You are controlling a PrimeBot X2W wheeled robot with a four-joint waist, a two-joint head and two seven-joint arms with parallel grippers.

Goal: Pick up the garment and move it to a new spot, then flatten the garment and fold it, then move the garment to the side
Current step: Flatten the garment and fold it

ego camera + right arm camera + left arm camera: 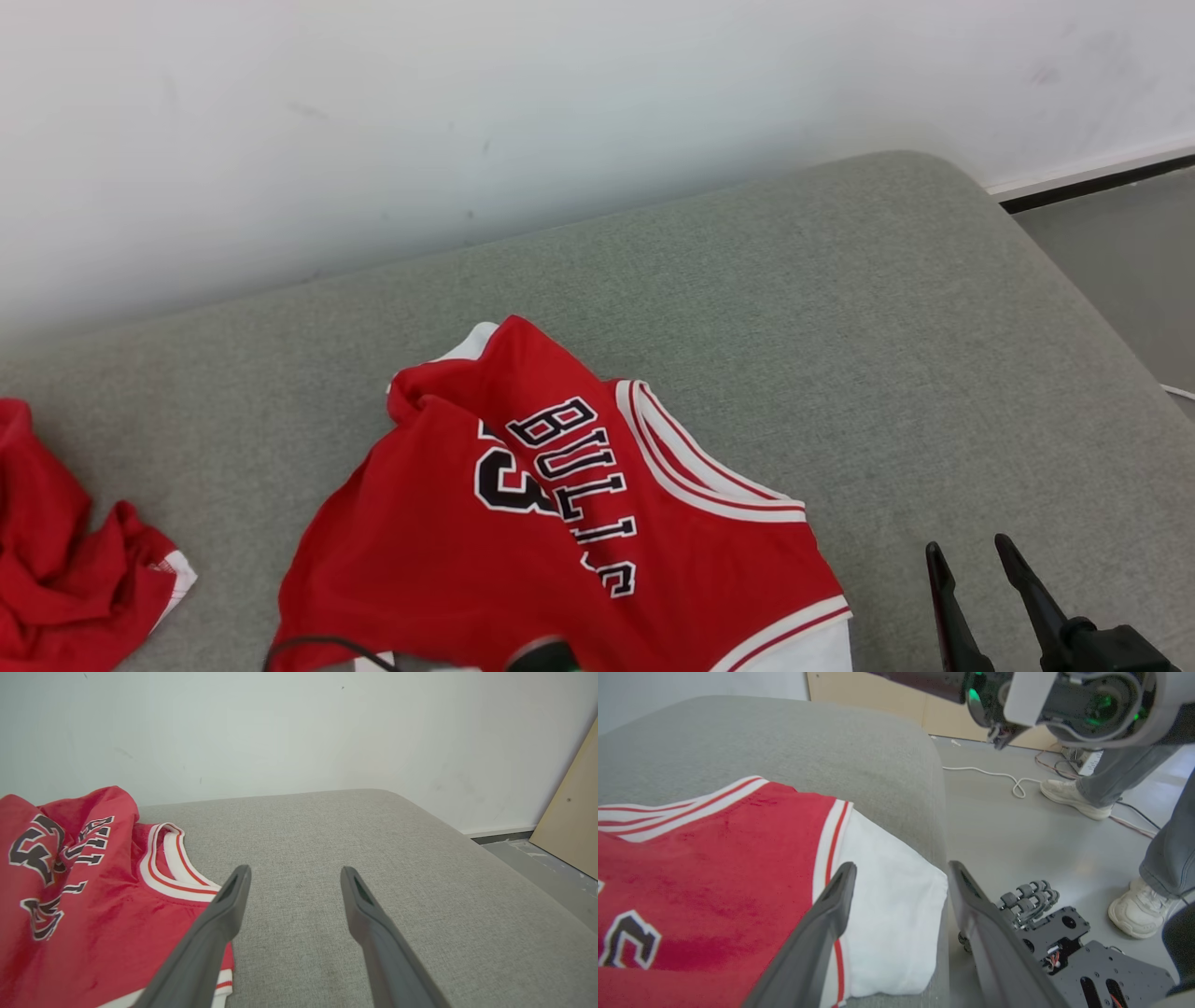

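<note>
Lying rumpled on grey cushion (pixel 840 327): red jersey (pixel 523 523).
Left gripper (pixel 902 865) spread by its white edge (pixel 887 905); right gripper (pixel 295 870) spread, empty.

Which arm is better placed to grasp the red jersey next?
Probably left: the open left gripper is over the jersey, at its white edge; the open right gripper faces bare cushion beside it.

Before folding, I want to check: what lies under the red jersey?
White fabric sticks out from under the jersey, on the grey cushion. The rest beneath is covered.
</note>
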